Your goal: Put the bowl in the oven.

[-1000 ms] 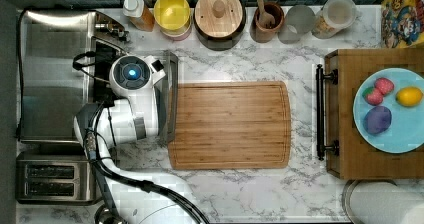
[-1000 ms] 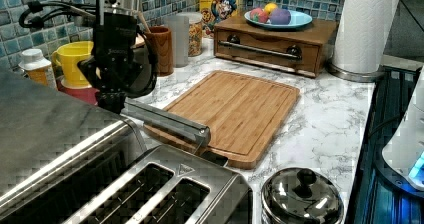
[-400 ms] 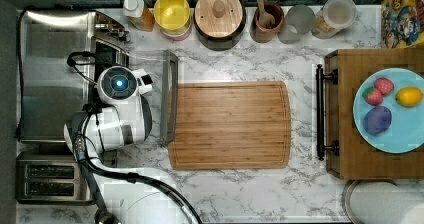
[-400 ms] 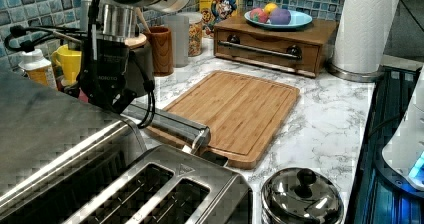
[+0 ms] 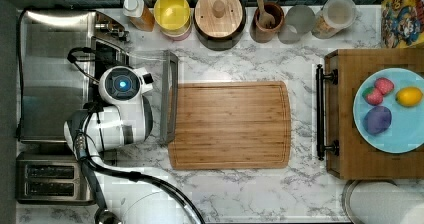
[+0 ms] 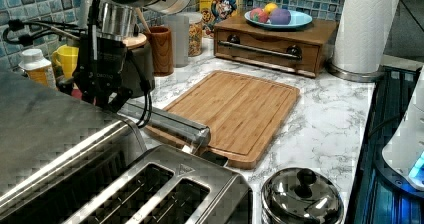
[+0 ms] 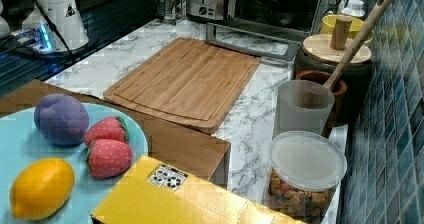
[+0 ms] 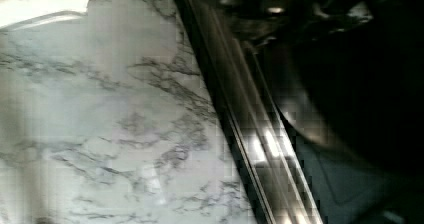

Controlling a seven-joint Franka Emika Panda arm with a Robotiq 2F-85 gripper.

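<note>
Here the tool [image 6: 106,96] hangs low at the oven [image 5: 50,74] mouth; it is slightly open, but we cannot tell what it holds. The dark curve just beyond looks like the bowl [image 8: 350,99]. Snagging the lowered door [image 5: 150,59] could tip it.

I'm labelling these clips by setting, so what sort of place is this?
Most likely a home-style kitchen counter: a marble-look worktop with a tiled backsplash, a toaster oven beside a two-slot toaster, and a wooden cutting board in the middle.
</note>
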